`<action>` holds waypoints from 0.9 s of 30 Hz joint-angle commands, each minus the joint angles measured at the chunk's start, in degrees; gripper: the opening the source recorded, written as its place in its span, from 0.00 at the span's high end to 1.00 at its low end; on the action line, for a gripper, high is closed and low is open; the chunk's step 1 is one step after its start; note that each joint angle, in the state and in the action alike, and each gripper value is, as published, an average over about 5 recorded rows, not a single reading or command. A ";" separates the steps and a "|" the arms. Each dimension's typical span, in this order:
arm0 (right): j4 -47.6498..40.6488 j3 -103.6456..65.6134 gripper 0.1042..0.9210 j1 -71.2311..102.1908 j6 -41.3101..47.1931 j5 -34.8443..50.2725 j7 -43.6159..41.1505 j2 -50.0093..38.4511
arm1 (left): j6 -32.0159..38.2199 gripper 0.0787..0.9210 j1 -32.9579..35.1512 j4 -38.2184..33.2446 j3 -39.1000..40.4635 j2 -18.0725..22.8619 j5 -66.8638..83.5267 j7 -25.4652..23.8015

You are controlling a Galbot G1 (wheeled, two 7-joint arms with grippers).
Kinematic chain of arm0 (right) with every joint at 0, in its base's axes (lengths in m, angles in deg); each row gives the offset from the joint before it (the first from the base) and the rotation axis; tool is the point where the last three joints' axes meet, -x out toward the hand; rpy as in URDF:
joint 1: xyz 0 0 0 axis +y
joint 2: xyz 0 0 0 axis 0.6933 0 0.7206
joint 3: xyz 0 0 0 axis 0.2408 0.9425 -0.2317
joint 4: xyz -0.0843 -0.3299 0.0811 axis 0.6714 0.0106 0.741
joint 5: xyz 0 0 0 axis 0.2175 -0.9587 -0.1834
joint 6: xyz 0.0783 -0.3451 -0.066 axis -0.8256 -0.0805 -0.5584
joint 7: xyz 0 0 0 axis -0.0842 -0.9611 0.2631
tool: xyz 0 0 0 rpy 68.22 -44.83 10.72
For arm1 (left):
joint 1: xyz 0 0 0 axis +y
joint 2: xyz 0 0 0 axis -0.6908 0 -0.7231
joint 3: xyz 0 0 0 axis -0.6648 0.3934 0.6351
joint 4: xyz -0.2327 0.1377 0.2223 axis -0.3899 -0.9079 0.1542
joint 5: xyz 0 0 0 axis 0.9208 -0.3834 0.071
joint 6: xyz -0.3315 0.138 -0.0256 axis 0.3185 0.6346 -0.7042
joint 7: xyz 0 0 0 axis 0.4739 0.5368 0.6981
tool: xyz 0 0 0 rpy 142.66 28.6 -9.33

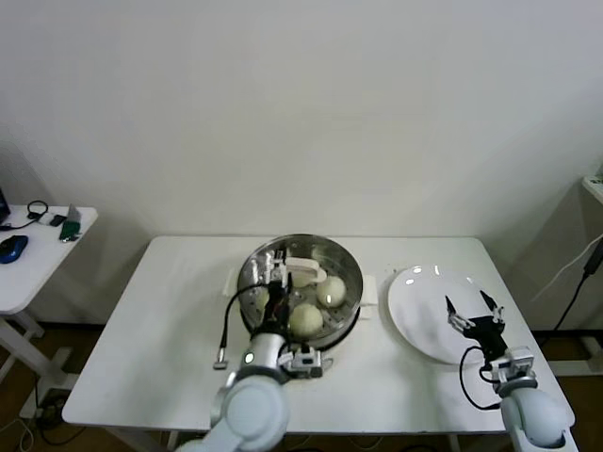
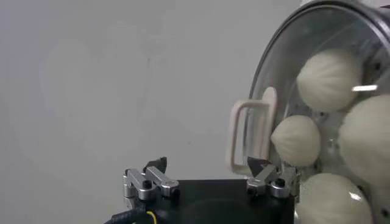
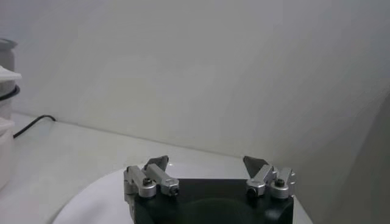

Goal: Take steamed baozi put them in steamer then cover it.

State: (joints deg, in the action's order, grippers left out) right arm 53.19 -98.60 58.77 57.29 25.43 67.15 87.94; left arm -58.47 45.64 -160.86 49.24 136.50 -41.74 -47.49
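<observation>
The steel steamer (image 1: 256, 268) stands mid-table with the clear glass cover (image 1: 339, 268) resting on it, cream bar handle (image 1: 303, 270) at its centre. Steamed baozi (image 1: 306, 320) show through the glass; in the left wrist view several baozi (image 2: 329, 79) lie under the cover (image 2: 283, 73). My left gripper (image 1: 276, 287) is open over the near left part of the cover. In the left wrist view this gripper (image 2: 207, 165) holds nothing, and the handle (image 2: 251, 137) stands just beyond one fingertip. My right gripper (image 1: 474, 315) hovers open and empty over the white plate (image 1: 415, 301).
The white plate (image 3: 91, 201) lies right of the steamer with nothing on it. The steamer's white side (image 3: 5, 91) shows at the edge of the right wrist view. A small side table (image 1: 38, 254) with gadgets stands far left. A cable end (image 1: 222, 358) hangs by my left arm.
</observation>
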 commanded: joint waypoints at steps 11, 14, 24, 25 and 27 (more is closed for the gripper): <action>1.54 1.37 0.12 0.14 0.45 0.75 -1.01 -1.18 | 23.12 0.12 22.92 -10.77 -28.70 -4.47 37.80 34.25; 1.76 1.55 0.12 0.26 0.31 0.76 -1.17 -0.99 | 28.18 0.12 26.57 -10.66 -37.11 -2.34 49.37 35.58; 3.14 1.48 0.12 1.69 -0.71 0.93 -2.46 -0.80 | 45.67 0.12 32.87 -3.80 -55.79 8.61 79.28 27.51; 3.29 1.44 0.12 1.90 -0.76 0.92 -2.56 -0.78 | 46.88 0.12 33.22 -2.56 -56.52 9.20 80.49 26.55; 3.42 1.33 0.12 2.21 -0.92 0.92 -2.67 -0.69 | 48.69 0.12 33.93 0.03 -57.52 9.99 81.30 25.41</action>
State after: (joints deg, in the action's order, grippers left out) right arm 55.85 -97.18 60.17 56.77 26.18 65.05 87.12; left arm -36.89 71.37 -167.60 11.32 138.72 10.28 -20.56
